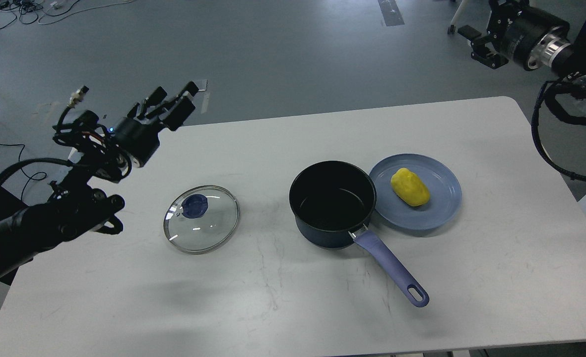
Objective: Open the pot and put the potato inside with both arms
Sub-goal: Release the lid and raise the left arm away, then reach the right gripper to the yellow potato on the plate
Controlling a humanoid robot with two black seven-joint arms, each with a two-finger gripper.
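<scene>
A glass lid (pixel 201 219) lies flat on the white table (pixel 283 307), well apart from a blue plate (pixel 436 213).

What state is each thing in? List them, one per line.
pot: open, empty, upright on the table.
lid: off the pot, flat on the table, knob up.
potato: lying on the plate, not in the pot.
plate: beside the pot, holding the potato.
left gripper: raised, open, empty.
right gripper: raised beyond the table, holding nothing.
</scene>
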